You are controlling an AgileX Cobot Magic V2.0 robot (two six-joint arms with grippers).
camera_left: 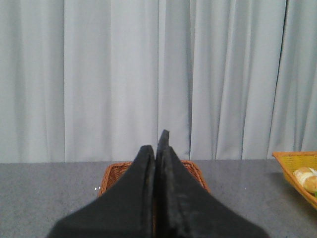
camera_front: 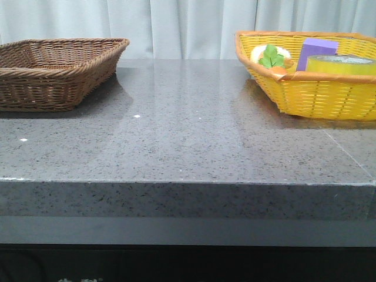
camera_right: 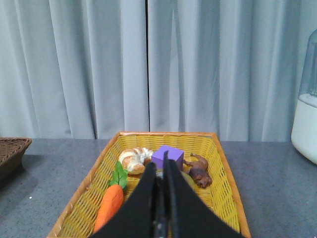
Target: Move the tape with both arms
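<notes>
- The wide roll of translucent yellow packing tape (camera_front: 341, 64) lies flat in the yellow woven basket (camera_front: 311, 94) at the far right of the grey speckled stone surface (camera_front: 188, 141). Nothing grips it yet. In the right wrist view the tape is almost wholly hidden behind the fingers.
- The right hand (camera_right: 161, 171) hangs above the near end of that basket, its two black fingers pressed together and holding nothing. We judge that the jaws must be spread wide before descent, since the roll is broad.
- We recommend closing one finger inside the core and one outside the wall, or spanning the full roll, and lifting straight up to clear the basket rim.
- The purple block (camera_front: 316, 53) stands just beside the tape; a slanted approach risks knocking it. Approach from the side away from the block.
- Also in the basket: an orange toy carrot with green leaves (camera_right: 110, 203), a pale bread roll (camera_right: 134, 158) and a small brown animal figure (camera_right: 199, 171). All lie near the tape, so finger clearance is tight.
- The left hand (camera_left: 157, 153) is likewise closed and empty, pointing toward the brown wicker basket (camera_front: 56, 70) at the far left.
- The open surface between the two baskets suits the handover.
- A white container (camera_right: 306, 124) stands well apart on the right.
</notes>
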